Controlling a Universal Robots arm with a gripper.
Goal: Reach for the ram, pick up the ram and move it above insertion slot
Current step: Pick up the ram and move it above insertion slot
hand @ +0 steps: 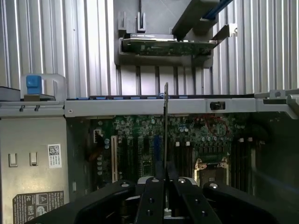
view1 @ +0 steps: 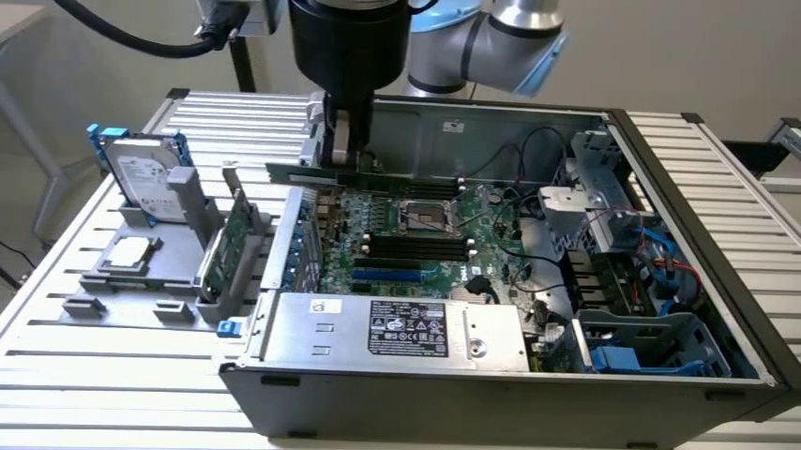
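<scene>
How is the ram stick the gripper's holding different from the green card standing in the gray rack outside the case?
The ram hangs in the air, clamped in the gripper over the open case's back edge; the green card stands in the gray rack outside the case. The ram is a thin, narrow strip held level; the card is broader and taller. Both are green circuit boards.

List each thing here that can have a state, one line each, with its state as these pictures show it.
gripper: shut on the ram
ram: held edge-on, lifted above the motherboard
insertion slot: empty, black strips lying parallel
computer case: side open, lying flat
hard drive: standing upright in the grey holder
green card: standing on edge in the holder
</scene>
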